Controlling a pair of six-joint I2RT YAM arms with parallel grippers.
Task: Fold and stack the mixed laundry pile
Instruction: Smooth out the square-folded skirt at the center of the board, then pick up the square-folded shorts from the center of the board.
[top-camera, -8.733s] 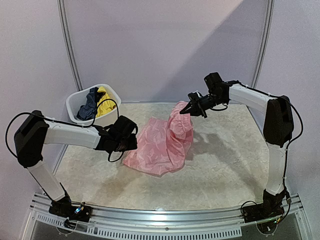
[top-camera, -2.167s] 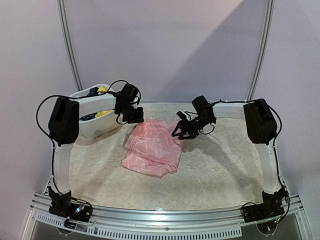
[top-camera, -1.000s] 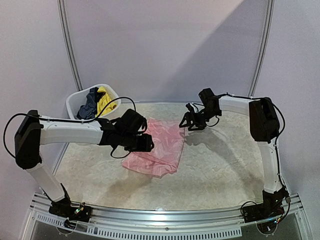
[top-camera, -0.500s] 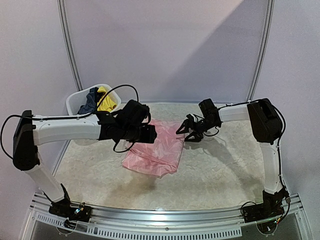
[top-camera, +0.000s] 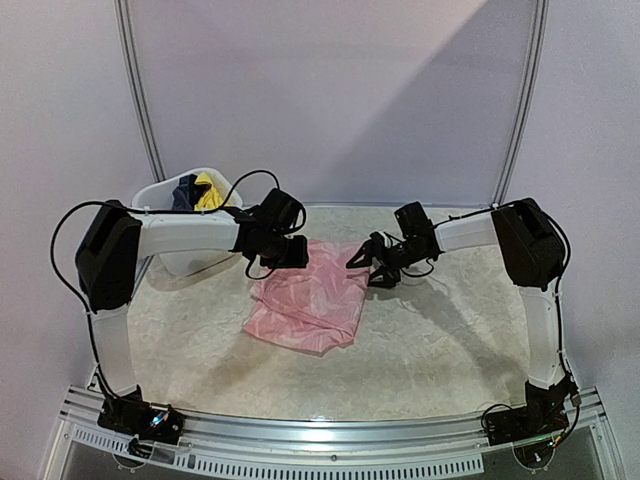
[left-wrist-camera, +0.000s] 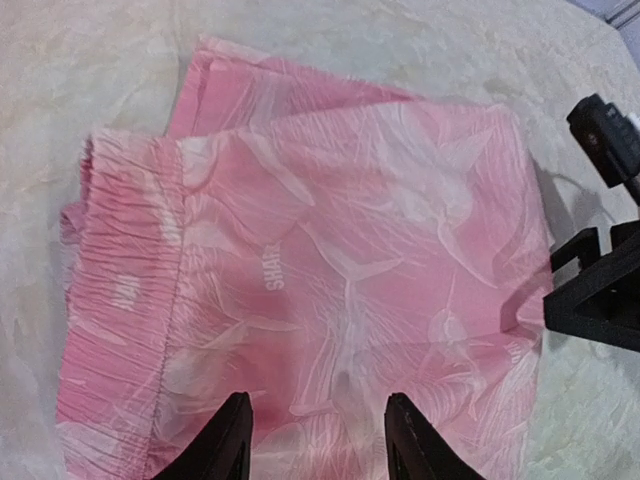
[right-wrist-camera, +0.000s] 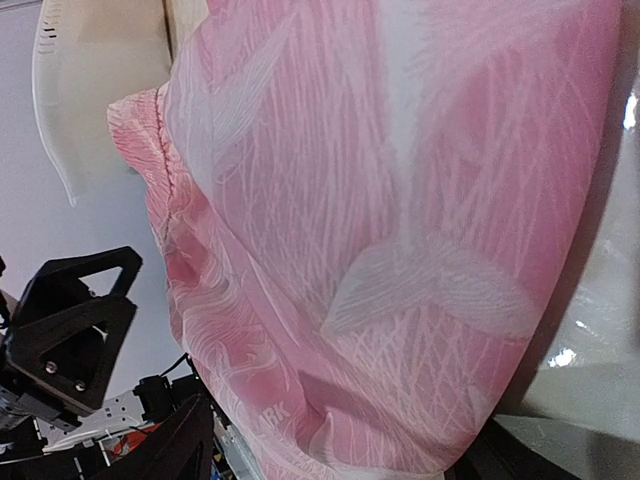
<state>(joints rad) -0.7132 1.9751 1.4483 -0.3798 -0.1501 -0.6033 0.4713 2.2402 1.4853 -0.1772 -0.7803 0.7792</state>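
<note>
A thin pink garment (top-camera: 310, 300) with a pale print lies folded flat in the middle of the table; it fills the left wrist view (left-wrist-camera: 330, 230) and the right wrist view (right-wrist-camera: 380, 200). My left gripper (top-camera: 288, 252) hovers open over its far left part, and its fingertips (left-wrist-camera: 240, 420) stand apart above the cloth with nothing between them. My right gripper (top-camera: 362, 268) sits low at the garment's far right edge, jaws wide open with the folded edge (right-wrist-camera: 400, 400) lying between them. A navy piece (top-camera: 184, 190) and a yellow piece (top-camera: 208, 189) lie in the tub.
The white plastic tub (top-camera: 150, 207) stands at the back left, just behind the left arm. The right gripper's black fingers (left-wrist-camera: 595, 290) show close by at the right of the left wrist view. The pale mottled table (top-camera: 450, 330) is ringed by lilac walls.
My left arm has swung from the garment's near left side back to its far left part, and its jaws have widened a little. The right gripper has dropped well down onto the garment's right edge.
</note>
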